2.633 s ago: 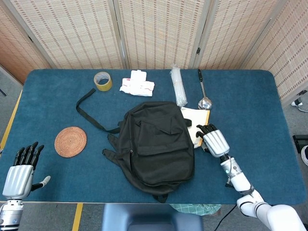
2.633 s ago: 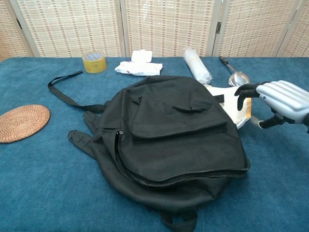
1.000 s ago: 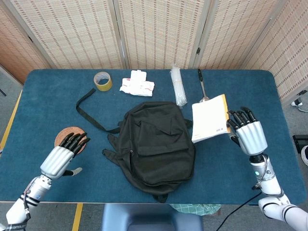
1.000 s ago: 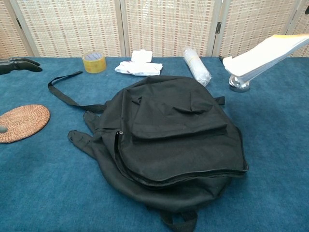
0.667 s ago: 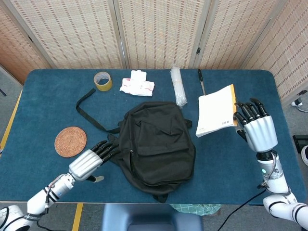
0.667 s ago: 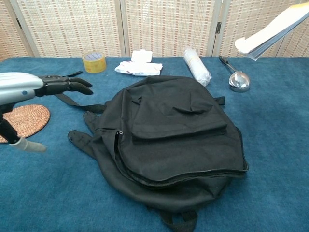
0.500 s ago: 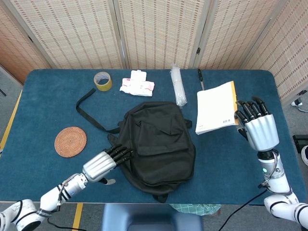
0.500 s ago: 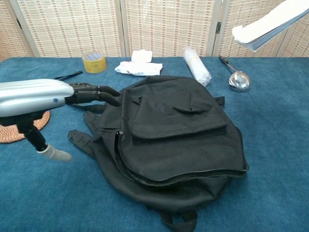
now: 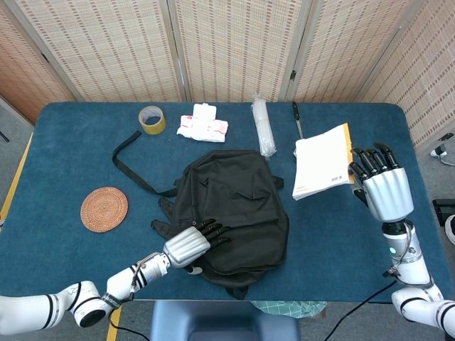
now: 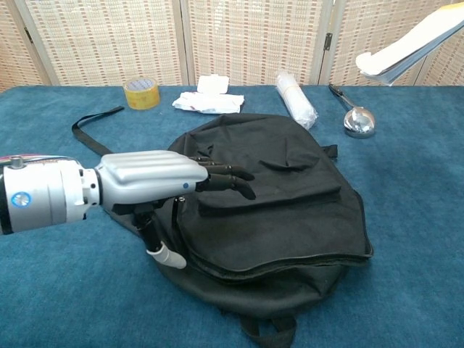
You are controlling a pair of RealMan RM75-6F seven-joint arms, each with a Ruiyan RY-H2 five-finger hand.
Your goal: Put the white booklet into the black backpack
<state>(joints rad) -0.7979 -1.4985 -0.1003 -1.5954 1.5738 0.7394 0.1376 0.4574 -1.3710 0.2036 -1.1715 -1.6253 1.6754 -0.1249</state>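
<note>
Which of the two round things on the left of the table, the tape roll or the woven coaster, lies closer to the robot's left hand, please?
The woven coaster, flat on the near left of the table. It is closer to the left hand over the backpack than the tape roll at the far edge.

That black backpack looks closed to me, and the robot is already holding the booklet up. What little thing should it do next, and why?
Probably the left robot hand should lower onto the black backpack and take hold by the zipper. No opening shows yet, that hand is spread over the bag's front with nothing in it, and the right robot hand holds the white booklet off to the side, with nowhere to put it.
</note>
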